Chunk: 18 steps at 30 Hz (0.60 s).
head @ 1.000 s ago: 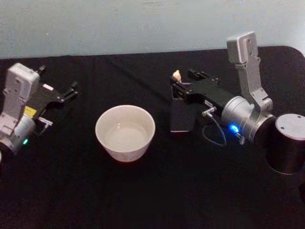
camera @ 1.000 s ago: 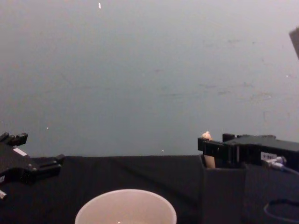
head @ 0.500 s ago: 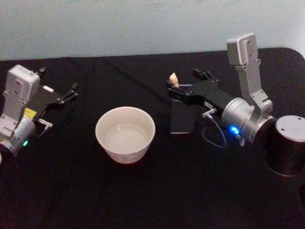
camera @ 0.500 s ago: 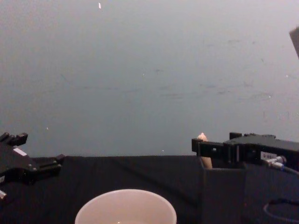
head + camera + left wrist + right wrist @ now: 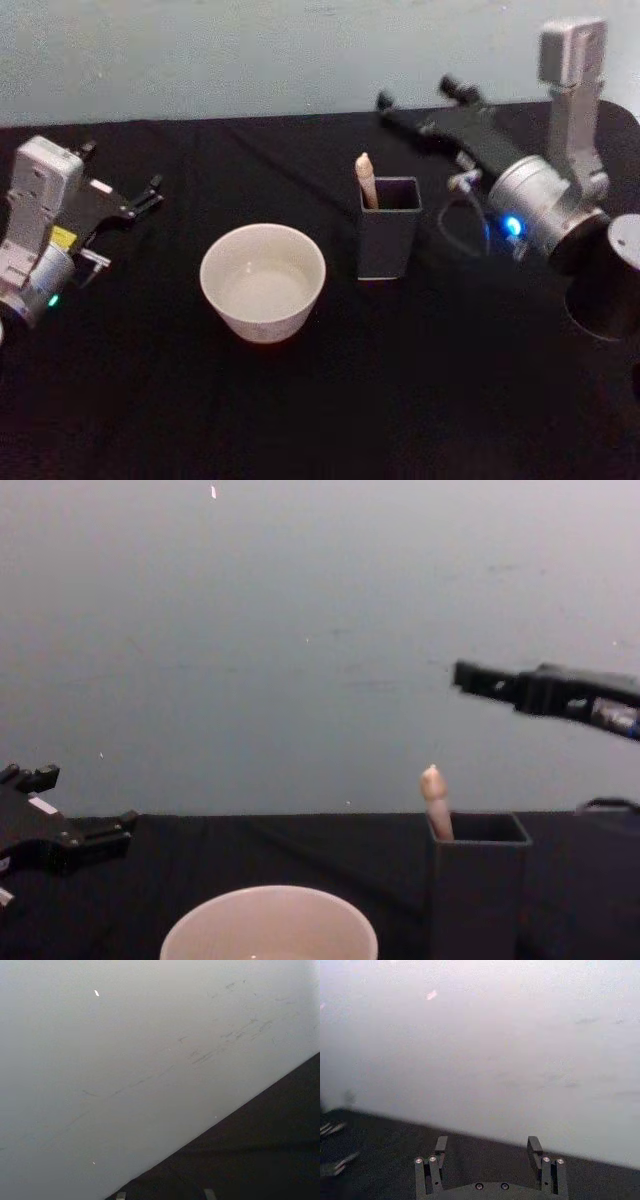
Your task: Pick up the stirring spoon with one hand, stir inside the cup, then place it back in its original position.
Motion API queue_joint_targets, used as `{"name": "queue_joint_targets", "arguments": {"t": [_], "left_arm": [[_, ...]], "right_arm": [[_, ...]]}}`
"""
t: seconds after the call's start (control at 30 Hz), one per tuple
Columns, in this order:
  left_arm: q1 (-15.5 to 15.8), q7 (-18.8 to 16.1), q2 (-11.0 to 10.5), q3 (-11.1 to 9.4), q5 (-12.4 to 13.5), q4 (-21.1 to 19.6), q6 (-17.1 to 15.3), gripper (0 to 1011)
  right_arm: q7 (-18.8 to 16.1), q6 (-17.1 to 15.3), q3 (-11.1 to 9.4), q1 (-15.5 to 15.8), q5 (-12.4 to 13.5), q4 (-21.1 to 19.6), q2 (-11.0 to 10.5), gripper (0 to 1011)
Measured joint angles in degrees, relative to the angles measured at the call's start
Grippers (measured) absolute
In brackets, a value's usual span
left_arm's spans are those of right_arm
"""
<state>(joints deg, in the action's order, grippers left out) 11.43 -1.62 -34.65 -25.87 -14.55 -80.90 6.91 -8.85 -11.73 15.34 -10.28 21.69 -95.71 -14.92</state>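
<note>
Black fingers (image 5: 434,1162) on your right gripper (image 5: 489,1160) stand parted with nothing between them. A second ago that gripper sat low over the dark grey holder (image 5: 387,228), closed in around the knobbed tip of the stirring spoon (image 5: 366,181); now it has let go and risen up and back toward the far edge of the table, well clear of the holder, as the chest view shows at (image 5: 480,680).

The spoon stands in the holder's near-left corner, pale handle leaning a little and poking above the rim, with its shaft and bowl hidden inside. The white cup (image 5: 263,279) sits to the holder's left, apart from it, with nothing in it that you can make out.

Your left gripper (image 5: 140,198) rests parked at the left edge of the black cloth (image 5: 300,400), its two fingers spread and empty.

Judging from this, the spoon is either just returned or the grasp was abandoned; you cannot tell which from the cup alone. If stirring is not done, you need to bring the right gripper back down on the handle tip.
</note>
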Motion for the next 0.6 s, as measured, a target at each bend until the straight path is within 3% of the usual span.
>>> {"name": "queue_joint_targets", "arguments": {"t": [0.07,0.13,0.27,0.43,0.6], "left_arm": [[0.00,0.00,0.00,0.00,0.00,0.00,0.00,1001],[0.00,0.00,0.00,0.00,0.00,0.00,0.00,1001],[0.00,0.00,0.00,0.00,0.00,0.00,0.00,1001],[0.00,0.00,0.00,0.00,0.00,0.01,0.00,1001],[0.00,0.00,0.00,0.00,0.00,0.00,0.00,1001]], "right_arm": [[1.75,0.81,-0.73,-0.32,-0.77,0.58,0.89,1000],[5.74,2.20,-1.98,-1.23,-3.33,2.99,2.48,1000],[9.19,3.52,-2.70,-2.27,-6.53,6.91,3.54,1000],[10.87,5.14,-2.45,-3.01,-10.28,11.89,3.86,1000],[10.40,5.41,-1.86,-3.50,-11.95,15.00,3.94,1000]]}}
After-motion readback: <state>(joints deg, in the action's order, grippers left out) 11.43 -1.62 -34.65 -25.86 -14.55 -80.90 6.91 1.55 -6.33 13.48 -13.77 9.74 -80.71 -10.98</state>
